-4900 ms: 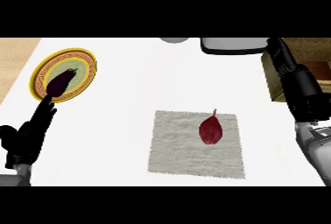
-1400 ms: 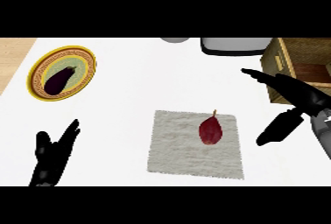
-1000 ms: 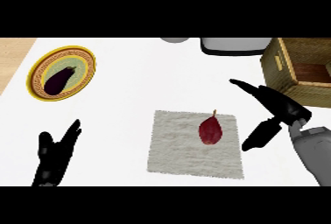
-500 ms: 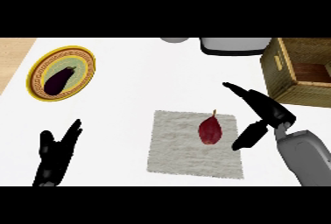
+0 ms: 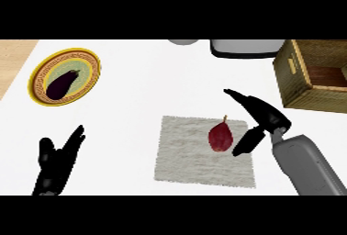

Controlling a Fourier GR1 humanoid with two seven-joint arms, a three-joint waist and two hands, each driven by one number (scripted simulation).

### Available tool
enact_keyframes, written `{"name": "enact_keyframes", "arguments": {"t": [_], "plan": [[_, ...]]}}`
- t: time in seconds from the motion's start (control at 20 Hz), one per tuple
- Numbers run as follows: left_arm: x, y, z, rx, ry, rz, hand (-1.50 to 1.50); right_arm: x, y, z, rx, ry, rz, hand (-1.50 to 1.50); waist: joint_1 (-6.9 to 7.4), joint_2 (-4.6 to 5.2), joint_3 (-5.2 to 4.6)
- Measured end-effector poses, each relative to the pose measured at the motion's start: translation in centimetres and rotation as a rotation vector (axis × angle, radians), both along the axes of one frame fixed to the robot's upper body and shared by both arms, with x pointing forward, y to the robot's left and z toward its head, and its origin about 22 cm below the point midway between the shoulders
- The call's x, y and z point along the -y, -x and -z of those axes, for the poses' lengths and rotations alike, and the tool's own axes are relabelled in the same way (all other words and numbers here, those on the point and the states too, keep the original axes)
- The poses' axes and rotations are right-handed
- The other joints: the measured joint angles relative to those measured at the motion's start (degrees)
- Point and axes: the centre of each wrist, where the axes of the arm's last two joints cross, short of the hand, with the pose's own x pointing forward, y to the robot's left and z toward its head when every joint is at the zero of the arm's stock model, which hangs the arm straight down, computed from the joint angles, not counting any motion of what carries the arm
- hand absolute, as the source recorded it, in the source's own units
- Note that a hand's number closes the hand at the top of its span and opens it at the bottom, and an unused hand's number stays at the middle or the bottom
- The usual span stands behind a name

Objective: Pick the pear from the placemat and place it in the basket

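Open right robot hand (image 5: pixel 261 120) beside pear (image 5: pixel 221 136); basket (image 5: pixel 318 75) cut off

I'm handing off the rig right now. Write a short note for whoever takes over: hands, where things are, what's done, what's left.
Right hand: open, just right of the pear, fingers spread, not closed on it.
Left hand: open, resting at lower left.
Pear: lying on the placemat, not lifted.
Basket: at the upper right, nothing visible inside.
Done: approach only.
Left: close on the pear, lift, carry to the basket, release.
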Motion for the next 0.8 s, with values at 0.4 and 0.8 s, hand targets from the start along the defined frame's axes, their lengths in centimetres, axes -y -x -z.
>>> {"name": "enact_keyframes", "arguments": {"t": [0.4, 0.8], "plan": [[0.0, 0.2, 0.1, 0.003, -0.008, 0.000, 0.00, -1.2, -0.6, 1.6, -0.069, 0.060, -0.018, -1.50, 0.00, 0.03, -0.01], [0.0, 0.0, 0.0, 0.000, 0.000, 0.002, 0.00, -1.4, -0.4, 3.0, -0.070, 0.062, -0.019, -1.50, -0.08, -0.04, 0.06]]}}
